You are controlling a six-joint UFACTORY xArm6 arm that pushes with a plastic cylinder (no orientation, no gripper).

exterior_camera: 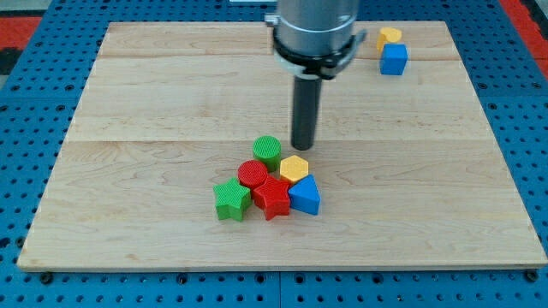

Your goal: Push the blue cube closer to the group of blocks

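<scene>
**Blue cube waits far from the cluster**

Blue pegboard frames a pale wooden tabletop, and the scene splits into two parts. At the view's top right sits the blue cube, touching or just beside a yellow block behind it. Well apart, toward the view's lower middle, lies the group: a green cylinder, a yellow hexagon, a red cylinder, a red star, a green star and a blue triangle, all packed close.

The arm carries no pincer, so there is nothing to be apart or together; it ends in a dark rod. The tip stands just above the group, just behind the yellow hexagon and to the right of the green cylinder, near both and far from the cube.

The cube looks like a small, light, rigid plastic piece with flat faces. It should slide easily on the smooth wood, and likely turns if struck off-centre. It cannot be gripped, only pushed. The best contact seems to be the middle of its upper-right side, the face away from the group, though the yellow block crowds that side.
</scene>
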